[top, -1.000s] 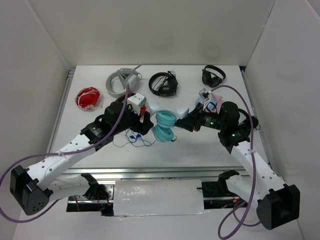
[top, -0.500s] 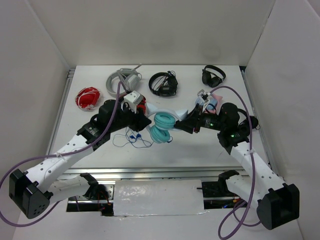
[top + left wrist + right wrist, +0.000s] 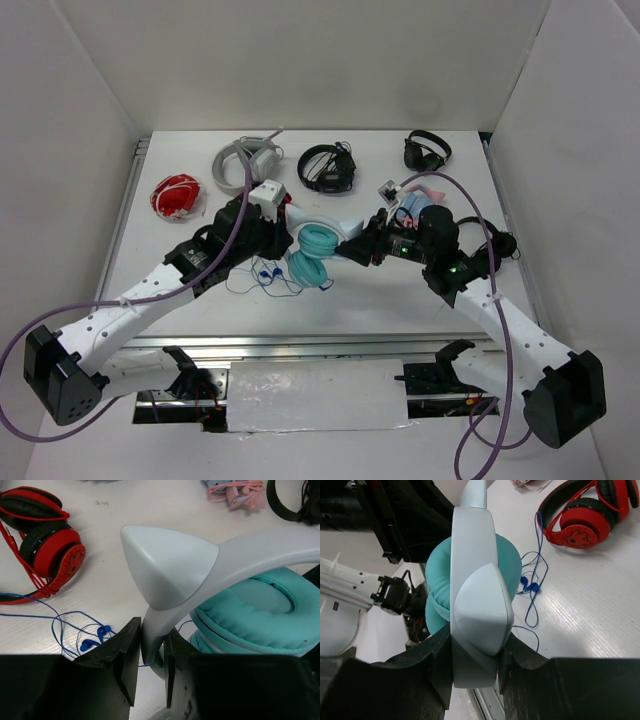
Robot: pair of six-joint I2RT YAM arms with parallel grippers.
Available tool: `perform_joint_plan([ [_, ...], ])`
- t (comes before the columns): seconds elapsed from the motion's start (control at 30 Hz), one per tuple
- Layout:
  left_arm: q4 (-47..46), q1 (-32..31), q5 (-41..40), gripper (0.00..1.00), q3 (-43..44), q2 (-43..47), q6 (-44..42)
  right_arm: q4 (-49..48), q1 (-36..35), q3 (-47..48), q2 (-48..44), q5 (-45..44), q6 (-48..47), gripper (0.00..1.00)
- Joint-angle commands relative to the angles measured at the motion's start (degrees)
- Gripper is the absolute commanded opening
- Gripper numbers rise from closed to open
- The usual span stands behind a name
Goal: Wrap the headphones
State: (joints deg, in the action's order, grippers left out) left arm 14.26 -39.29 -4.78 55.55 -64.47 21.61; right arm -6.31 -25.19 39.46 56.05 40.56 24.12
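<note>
The teal headphones [image 3: 312, 252] hang well above the table's middle, cups together, held by the white band [image 3: 330, 220] from both sides. My left gripper [image 3: 287, 237] is shut on the band's left end below a pointed white ear [image 3: 167, 562]; its jaws [image 3: 151, 657] press both sides. My right gripper [image 3: 354, 247] is shut on the other end, pinching the band [image 3: 475, 630] at the second ear. The thin blue cable [image 3: 265, 277] trails loose on the table under the cups, with its blue plugs [image 3: 92, 639] lying there.
Red-and-black headphones [image 3: 47, 540] lie near my left wrist. At the back sit a red bundle [image 3: 177, 196], grey headphones [image 3: 244, 160], black headphones [image 3: 328, 168] and a smaller black pair [image 3: 427, 152]. Pale blue-and-pink headphones [image 3: 416, 203] lie beside my right arm.
My left gripper has closed on the left end of the band. My right arm and the headphones have shifted a little to the left.
</note>
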Motion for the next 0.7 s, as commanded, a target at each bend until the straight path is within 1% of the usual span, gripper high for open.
perform_joint_plan([
  [0.0, -1.3, -0.5, -7.6, 0.25, 5.3, 0.3, 6.3, -2.5, -2.1, 0.1, -3.6, -6.4, -1.5, 0.00],
  [0.03, -1.0, -0.6, -7.5, 0.36, 5.4, 0.5, 6.3, -3.7, -2.0, -0.7, -4.4, -8.2, 1.4, 0.00],
  [0.07, -0.2, -0.9, -8.0, 0.54, 5.6, 0.6, 6.6, -5.0, -2.0, -1.1, -5.0, -11.7, 2.3, 0.00],
  [0.13, 0.6, -1.2, -7.6, 0.60, 5.5, 1.3, 6.1, -4.9, -1.5, -0.1, -5.6, -14.2, 3.0, 0.00],
  [0.17, 1.8, -1.6, -8.1, 0.66, 5.4, 1.6, 6.7, -3.9, -1.3, 0.4, -5.7, -16.3, 3.2, 0.00],
  [0.23, 3.3, -1.8, -7.9, 0.75, 4.7, 3.8, 6.8, -2.9, -1.3, 2.4, -5.7, -18.7, 4.0, 0.00],
  [0.27, 4.2, -2.0, -7.9, 0.96, 4.1, 5.0, 6.9, -2.7, -1.3, 2.7, -5.8, -19.9, 4.4, 0.00],
  [0.3, 4.5, -2.0, -7.9, 0.99, 3.3, 8.0, 6.9, -2.7, -1.0, 3.1, -5.8, -21.9, 4.7, 0.00],
  [0.43, 7.8, -2.1, -10.8, 0.99, -1.7, 16.4, 10.6, -5.9, 1.2, 3.2, -5.9, -22.5, 7.8, 0.00],
  [0.5, 8.1, -2.2, -10.4, 0.99, -4.4, 19.6, 11.6, -6.7, 2.8, 3.8, -5.8, -21.4, 10.4, 0.00],
  [0.53, 7.4, -2.2, -9.8, 0.99, -7.3, 20.1, 13.0, -7.2, 3.0, 4.3, -5.6, -20.3, 10.6, 0.00],
  [0.67, 6.1, -3.1, -7.4, 0.99, -11.1, 17.1, 15.3, -9.1, 3.5, 6.6, -6.1, -18.5, 12.2, 0.00],
])
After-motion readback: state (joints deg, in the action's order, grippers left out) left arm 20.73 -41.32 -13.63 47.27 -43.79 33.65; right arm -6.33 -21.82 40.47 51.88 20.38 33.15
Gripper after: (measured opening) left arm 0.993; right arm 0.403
